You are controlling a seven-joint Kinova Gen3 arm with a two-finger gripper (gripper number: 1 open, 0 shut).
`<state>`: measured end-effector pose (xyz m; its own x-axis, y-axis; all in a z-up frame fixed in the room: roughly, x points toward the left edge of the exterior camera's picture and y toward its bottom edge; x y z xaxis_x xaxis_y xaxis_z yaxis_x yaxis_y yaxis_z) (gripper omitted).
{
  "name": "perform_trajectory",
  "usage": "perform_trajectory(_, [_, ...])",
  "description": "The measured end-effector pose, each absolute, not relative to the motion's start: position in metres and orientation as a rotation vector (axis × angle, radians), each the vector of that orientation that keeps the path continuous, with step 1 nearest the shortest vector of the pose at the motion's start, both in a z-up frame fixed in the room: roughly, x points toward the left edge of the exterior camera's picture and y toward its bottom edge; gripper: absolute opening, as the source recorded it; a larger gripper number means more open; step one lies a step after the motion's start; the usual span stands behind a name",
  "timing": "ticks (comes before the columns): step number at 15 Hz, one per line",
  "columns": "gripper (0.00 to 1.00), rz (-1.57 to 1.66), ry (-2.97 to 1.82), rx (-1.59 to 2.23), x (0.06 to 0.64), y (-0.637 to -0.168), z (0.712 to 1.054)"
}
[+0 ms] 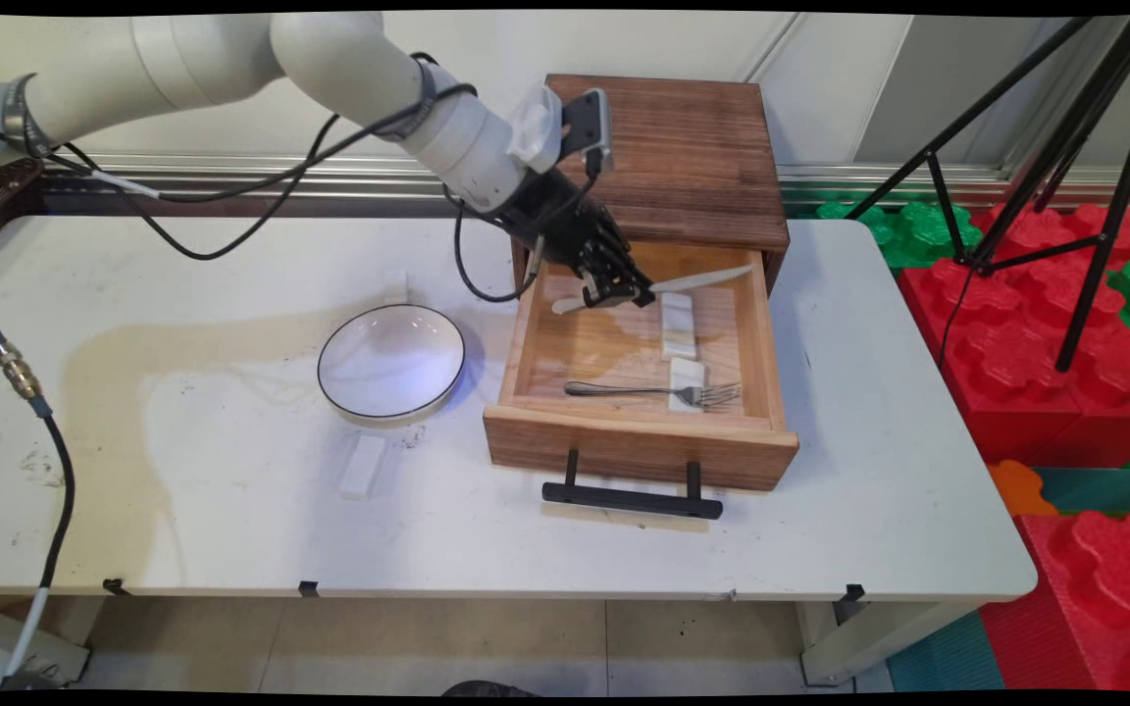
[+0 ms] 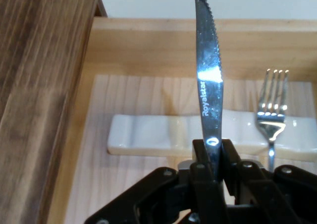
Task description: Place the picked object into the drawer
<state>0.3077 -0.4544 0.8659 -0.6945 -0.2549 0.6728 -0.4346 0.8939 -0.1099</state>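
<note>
My gripper [image 1: 621,292] is shut on a steel table knife [image 1: 693,282], holding it above the back of an open wooden drawer [image 1: 643,441]. In the hand view the knife [image 2: 209,80] rises from between the fingertips [image 2: 199,149], its serrated blade pointing away. Below it on the drawer floor lies a white ceramic cutlery rest [image 1: 678,325], shown in the hand view as the cutlery rest [image 2: 148,134]. A fork [image 1: 663,392] lies across a second white rest [image 1: 687,378] near the drawer's front; the fork [image 2: 271,107] shows at the hand view's right.
The drawer belongs to a dark wooden cabinet [image 1: 693,157] at the table's back. A white bowl with a dark rim [image 1: 390,361] sits left of the drawer. A third white rest [image 1: 362,466] lies in front of the bowl. A black tripod [image 1: 1046,147] and red foam blocks stand at the right.
</note>
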Motion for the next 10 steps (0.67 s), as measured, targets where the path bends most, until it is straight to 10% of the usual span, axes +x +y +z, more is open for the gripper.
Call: perform_trajectory(10, [0.0,0.373,-2.404,0.503,0.313,-0.477,0.827])
